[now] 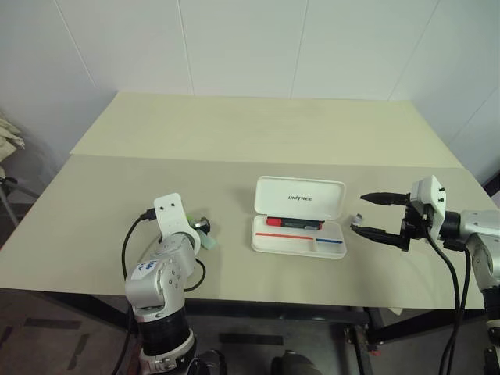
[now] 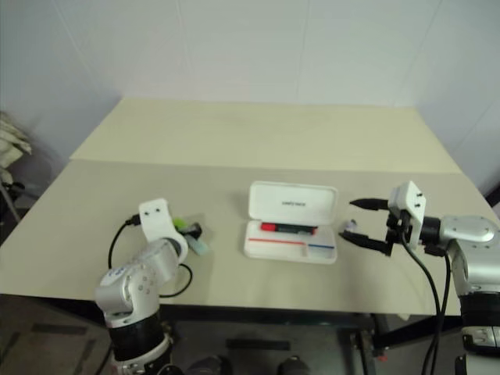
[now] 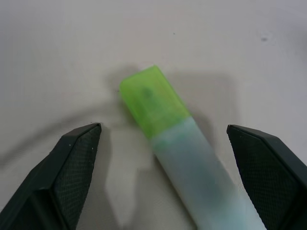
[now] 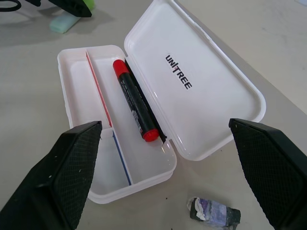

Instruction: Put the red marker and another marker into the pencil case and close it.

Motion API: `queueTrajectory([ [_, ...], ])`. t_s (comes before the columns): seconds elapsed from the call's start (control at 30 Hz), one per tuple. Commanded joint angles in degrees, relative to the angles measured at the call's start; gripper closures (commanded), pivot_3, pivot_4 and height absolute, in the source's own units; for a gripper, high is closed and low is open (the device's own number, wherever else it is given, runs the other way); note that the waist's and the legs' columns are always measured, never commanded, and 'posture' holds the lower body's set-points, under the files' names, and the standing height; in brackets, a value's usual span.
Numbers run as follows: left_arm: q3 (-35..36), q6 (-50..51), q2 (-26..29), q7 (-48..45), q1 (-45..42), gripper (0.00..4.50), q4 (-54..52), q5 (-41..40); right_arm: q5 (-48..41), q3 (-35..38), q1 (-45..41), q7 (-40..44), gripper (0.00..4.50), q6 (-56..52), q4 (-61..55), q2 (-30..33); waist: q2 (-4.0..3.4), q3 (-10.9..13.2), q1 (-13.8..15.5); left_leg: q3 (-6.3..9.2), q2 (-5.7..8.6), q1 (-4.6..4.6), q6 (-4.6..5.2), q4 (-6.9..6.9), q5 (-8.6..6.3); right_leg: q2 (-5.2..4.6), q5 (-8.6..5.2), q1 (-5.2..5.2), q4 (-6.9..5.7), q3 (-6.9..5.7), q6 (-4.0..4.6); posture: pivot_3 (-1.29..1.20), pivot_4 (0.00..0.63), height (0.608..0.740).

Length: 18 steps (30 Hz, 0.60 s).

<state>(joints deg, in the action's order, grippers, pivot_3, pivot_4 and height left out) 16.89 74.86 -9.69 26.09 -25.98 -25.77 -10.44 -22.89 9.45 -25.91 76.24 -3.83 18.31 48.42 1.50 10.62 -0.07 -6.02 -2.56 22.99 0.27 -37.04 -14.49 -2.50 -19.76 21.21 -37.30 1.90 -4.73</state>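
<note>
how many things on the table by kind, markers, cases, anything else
markers: 2, the red marker in the case, the green highlighter on the table
pencil cases: 1, the open pencil case
small dark scrap: 1
total: 4

In the head views the left gripper hid most of the green highlighter, whose tail ran past the left wrist view's edge, while the small crumpled object stayed unidentifiable.
</note>
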Motion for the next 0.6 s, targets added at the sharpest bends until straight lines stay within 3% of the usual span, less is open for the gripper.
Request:
queueTrajectory([
  [0.03, 3.29, 4.22, -5.13, -0.98, -3.31, 0.05, 5.69, -0.95, -0.75, 1.76, 0.11, -0.67, 0.0, 0.62, -1.63, 0.44, -0.24, -0.14, -0.07, 0.0, 0.02, -0.11, 0.03, 0.0, -0.02, -0.02, 0.0, -0.16, 0.05, 0.0, -0.01, 0.0, 0.15, 0.74],
  [0.2, 3.25, 5.55, -2.74, -1.75, -6.58, 0.05, 9.18, -0.46, -0.83, 1.74, 0.13, -0.97, 0.0, 0.6, -1.7, 0.3, -0.73, -0.38, 0.19, 0.06, 0.02, -0.87, 0.26, 0.13, -0.33, -0.08, 0.02, -1.21, 0.73, -0.11, -0.03, 0.0, 0.15, 0.74],
  [0.23, 3.53, 6.0, -2.58, -1.8, -7.15, 0.22, 10.01, -0.04, -0.81, 1.72, 0.12, -1.02, 0.0, 0.61, -1.71, 0.27, -0.75, -0.39, 0.07, 0.12, 0.02, -0.84, 0.25, 0.13, -0.3, -0.07, 0.04, -1.21, 0.86, -0.16, 0.06, 0.0, 0.15, 0.74],
  [0.3, 4.35, 6.67, -2.39, -1.58, -8.16, 0.66, 11.91, 0.86, -0.8, 1.71, 0.07, -1.12, 0.0, 0.57, -1.74, 0.19, -0.91, -0.49, -0.03, 0.08, 0.02, -0.89, 0.32, 0.15, -0.35, -0.1, 0.07, -1.37, 1.05, -0.13, 0.05, 0.0, 0.15, 0.74],
  [0.5, 6.7, 7.38, -1.99, -1.61, -10.25, 2.53, 16.53, 2.13, -0.8, 1.59, -0.14, -1.34, 0.0, 0.56, -1.76, -0.01, -1.11, -0.64, -0.15, 0.13, 0.02, -0.99, 0.33, 0.27, -0.36, -0.13, 0.28, -1.62, 1.43, -0.2, -0.09, 0.0, 0.15, 0.74],
  [0.6, 7.55, 7.15, -1.94, -1.41, -11.2, 3.16, 17.17, 2.49, -0.81, 1.62, -0.25, -1.43, 0.0, 0.61, -1.73, -0.02, -1.14, -0.7, -0.2, 0.0, 0.06, -1.08, 0.33, 0.55, -0.36, -0.17, 0.31, -1.64, 1.59, -0.11, -0.15, 0.0, 0.15, 0.74],
])
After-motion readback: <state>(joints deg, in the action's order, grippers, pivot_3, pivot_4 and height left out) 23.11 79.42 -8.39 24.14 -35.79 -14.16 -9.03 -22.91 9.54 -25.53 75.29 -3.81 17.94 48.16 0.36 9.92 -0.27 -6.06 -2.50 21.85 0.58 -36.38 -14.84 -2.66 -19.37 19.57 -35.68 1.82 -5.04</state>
